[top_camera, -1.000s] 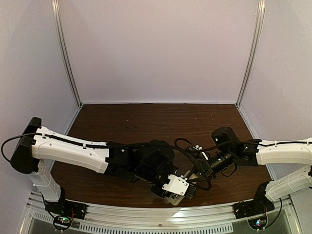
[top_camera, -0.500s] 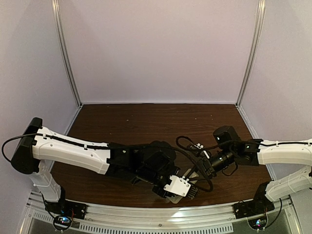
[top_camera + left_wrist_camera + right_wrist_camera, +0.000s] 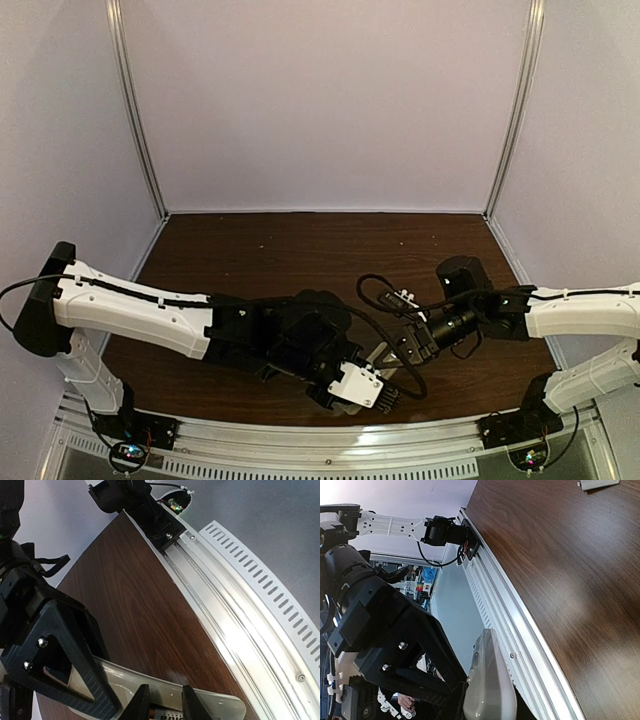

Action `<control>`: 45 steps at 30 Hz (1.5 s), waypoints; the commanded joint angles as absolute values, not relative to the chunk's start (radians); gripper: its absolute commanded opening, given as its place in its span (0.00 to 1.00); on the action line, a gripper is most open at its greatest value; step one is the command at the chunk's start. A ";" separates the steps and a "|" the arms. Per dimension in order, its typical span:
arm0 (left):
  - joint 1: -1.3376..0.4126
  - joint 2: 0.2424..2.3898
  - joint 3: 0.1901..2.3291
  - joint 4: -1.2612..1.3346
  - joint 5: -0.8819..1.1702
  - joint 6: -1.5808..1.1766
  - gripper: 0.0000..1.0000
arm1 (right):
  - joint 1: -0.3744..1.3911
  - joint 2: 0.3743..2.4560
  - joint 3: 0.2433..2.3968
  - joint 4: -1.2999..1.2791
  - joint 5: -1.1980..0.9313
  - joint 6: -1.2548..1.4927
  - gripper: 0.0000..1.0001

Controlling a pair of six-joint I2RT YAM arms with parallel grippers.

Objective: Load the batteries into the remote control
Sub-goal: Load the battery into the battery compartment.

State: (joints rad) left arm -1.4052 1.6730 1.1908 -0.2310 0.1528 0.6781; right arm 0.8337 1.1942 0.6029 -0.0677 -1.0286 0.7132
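At the tabletop's 6 o'clock edge, right fingers clamp the seemingly light, slick remote control; left fingers straddle a battery mid-body, grip unclear.

Left wrist view, bottom centre: battery between my left fingers, in the remote control | lower left: my right gripper across the remote's end | table behind | rail along the table's right edge
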 commanded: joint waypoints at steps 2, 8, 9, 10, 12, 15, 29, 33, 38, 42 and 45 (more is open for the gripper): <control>-1.408 1.659 1.150 -0.196 0.138 0.705 0.26 | 0.856 1.213 0.630 0.058 -1.095 0.711 0.00; -1.409 1.645 1.146 -0.154 0.135 0.717 0.26 | 0.868 1.234 0.626 0.080 -1.094 0.721 0.00; -1.409 1.638 1.144 -0.142 0.136 0.716 0.26 | 0.869 1.238 0.626 0.077 -1.092 0.719 0.00; -1.410 1.626 1.144 -0.133 0.138 0.716 0.26 | 0.868 1.243 0.624 0.077 -1.089 0.717 0.00; -1.409 1.602 1.142 -0.116 0.149 0.712 0.26 | 0.870 1.251 0.622 0.077 -1.089 0.714 0.00; -1.409 1.556 1.140 -0.143 0.137 0.721 0.26 | 0.873 1.248 0.629 0.065 -1.086 0.704 0.00; -1.395 1.540 1.129 -0.326 0.136 0.720 0.18 | 0.872 1.230 0.658 0.025 -1.070 0.720 0.00; -1.377 1.550 1.135 -0.324 0.143 0.720 0.18 | 0.877 1.225 0.658 0.020 -1.071 0.717 0.00; -1.365 1.562 1.140 -0.322 0.148 0.722 0.18 | 0.885 1.223 0.659 0.014 -1.070 0.707 0.00; -1.362 1.576 1.149 -0.322 0.159 0.727 0.18 | 0.887 1.224 0.667 0.007 -1.064 0.695 0.00; -1.363 1.585 1.157 -0.327 0.177 0.733 0.18 | 0.886 1.228 0.670 -0.019 -1.060 0.688 0.00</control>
State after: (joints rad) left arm -1.3705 1.5585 1.1370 -0.3164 0.1432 0.7170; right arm 0.8776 1.2449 0.6334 -0.0120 -1.0576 0.7063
